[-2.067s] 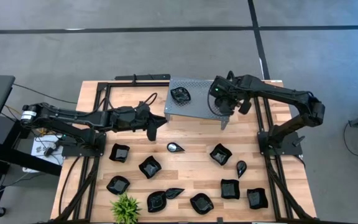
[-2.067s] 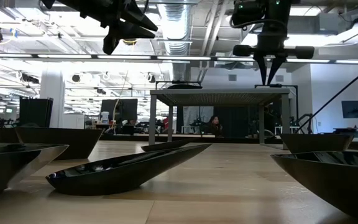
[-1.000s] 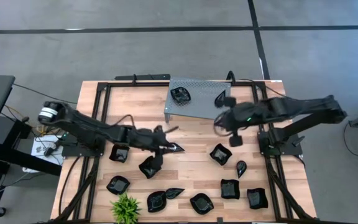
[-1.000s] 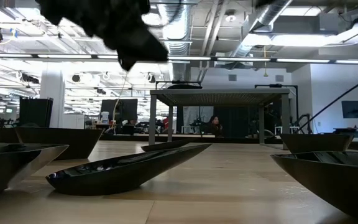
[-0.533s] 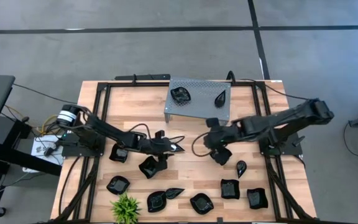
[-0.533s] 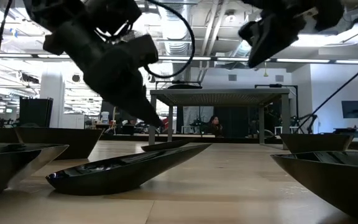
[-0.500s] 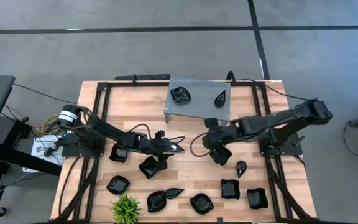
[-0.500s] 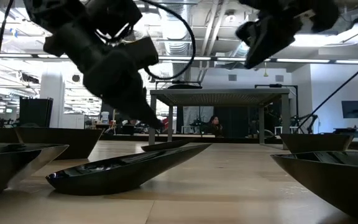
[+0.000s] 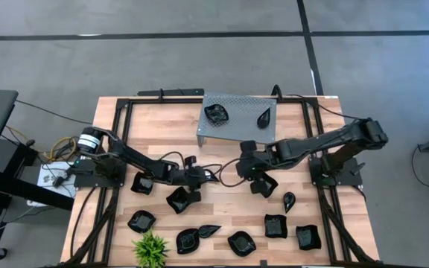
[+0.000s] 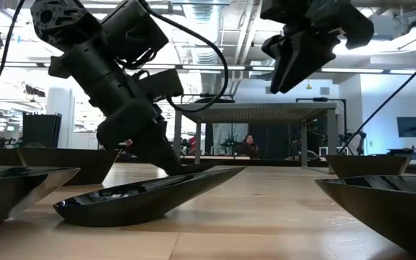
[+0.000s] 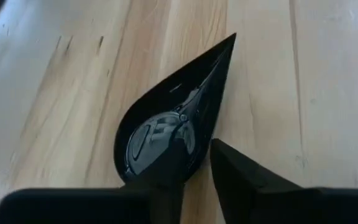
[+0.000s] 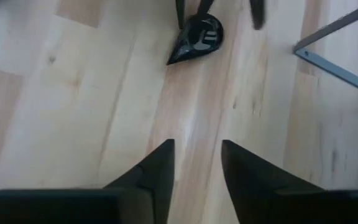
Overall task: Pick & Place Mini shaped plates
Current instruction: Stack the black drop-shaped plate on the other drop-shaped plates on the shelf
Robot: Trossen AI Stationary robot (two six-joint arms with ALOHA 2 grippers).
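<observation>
A glossy black teardrop plate (image 11: 166,118) lies flat on the wooden table near its middle, also seen in the right wrist view (image 12: 197,34). My left gripper (image 9: 199,177) reaches in from the table's left, slanting down, and is closing on this plate's rounded end. My right gripper (image 12: 194,155) hangs open over bare wood just right of it (image 9: 243,170). Two mini plates (image 9: 216,113) (image 9: 264,117) sit on the grey perforated shelf (image 9: 237,128). Several more black plates (image 9: 181,199) lie on the table's near half. My left gripper is closing on the rim of the teardrop plate's rounded end (image 11: 205,152), one finger (image 11: 166,180) inside the dish and the other (image 11: 241,180) outside it. The fingers come slanting down from the table's left. The plate lies flat on the table, its point away from the gripper.
A small green plant (image 9: 150,249) stands at the near edge. Black frame rails (image 9: 118,134) run along the table's left and right sides. The shelf's legs (image 12: 334,65) stand close to my right gripper. Bare wood lies between the shelf and the rows of plates.
My left gripper has sunk to the table and come to rest on the teardrop plate's rounded end. My right arm has swung from over the shelf toward the table's near edge and left, coming lower, and now hangs close to the left gripper.
</observation>
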